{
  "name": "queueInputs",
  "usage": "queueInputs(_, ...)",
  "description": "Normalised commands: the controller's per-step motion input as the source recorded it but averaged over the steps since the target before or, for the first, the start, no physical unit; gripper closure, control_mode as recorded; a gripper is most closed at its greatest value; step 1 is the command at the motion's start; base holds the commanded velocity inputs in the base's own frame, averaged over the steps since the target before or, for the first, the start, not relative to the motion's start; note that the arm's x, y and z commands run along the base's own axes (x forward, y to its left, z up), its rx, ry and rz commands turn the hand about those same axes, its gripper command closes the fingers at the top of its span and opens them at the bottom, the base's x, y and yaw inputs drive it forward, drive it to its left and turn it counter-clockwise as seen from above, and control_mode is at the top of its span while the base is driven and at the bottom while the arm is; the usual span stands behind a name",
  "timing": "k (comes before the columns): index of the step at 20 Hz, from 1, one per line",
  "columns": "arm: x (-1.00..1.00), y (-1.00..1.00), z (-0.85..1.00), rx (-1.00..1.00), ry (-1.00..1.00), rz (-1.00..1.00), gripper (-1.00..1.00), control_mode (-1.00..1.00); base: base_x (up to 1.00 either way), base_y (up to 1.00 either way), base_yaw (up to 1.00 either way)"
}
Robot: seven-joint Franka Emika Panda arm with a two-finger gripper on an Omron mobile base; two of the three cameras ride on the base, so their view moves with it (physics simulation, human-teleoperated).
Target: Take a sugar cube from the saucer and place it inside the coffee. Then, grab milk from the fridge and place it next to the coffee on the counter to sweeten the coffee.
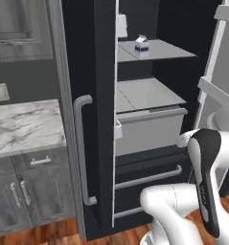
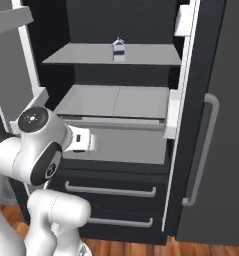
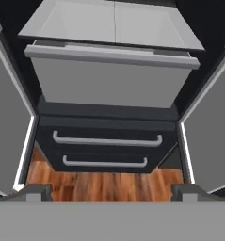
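Milk [image 1: 142, 44] stands upright on the upper shelf [image 1: 168, 49] inside the open fridge [image 1: 89, 119], near the shelf's front edge and left of its middle in the left base view. Below it sits a grey drawer bin [image 2: 121, 142]. Claw [image 3: 112, 194] hangs open and empty, facing the fridge's lower drawers [image 3: 107, 141], well below the milk. Marble desk [image 1: 22, 125] lies left of the fridge.

The fridge [image 1: 92, 72] was black with silver handles. The milk [image 2: 119, 51] was white with a blue band. The table [image 1: 25, 125] was white marble, grey-veined. The floor [image 3: 104, 186] was brown wood.
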Motion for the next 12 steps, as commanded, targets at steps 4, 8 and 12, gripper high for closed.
queueInputs(4, 0.0, 0.0, 0.0, 0.0, 0.0, 0.0, -1.0, 1.0, 0.7, -0.44, 0.08)
queueInputs(8, 0.0, 0.0, 0.0, 0.0, 0.0, 0.0, -1.0, 1.0, 0.71, -0.11, 0.0)
queueInputs(12, 0.0, 0.0, 0.0, 0.0, 0.0, 0.0, -1.0, 1.0, 0.55, 0.0, -0.01)
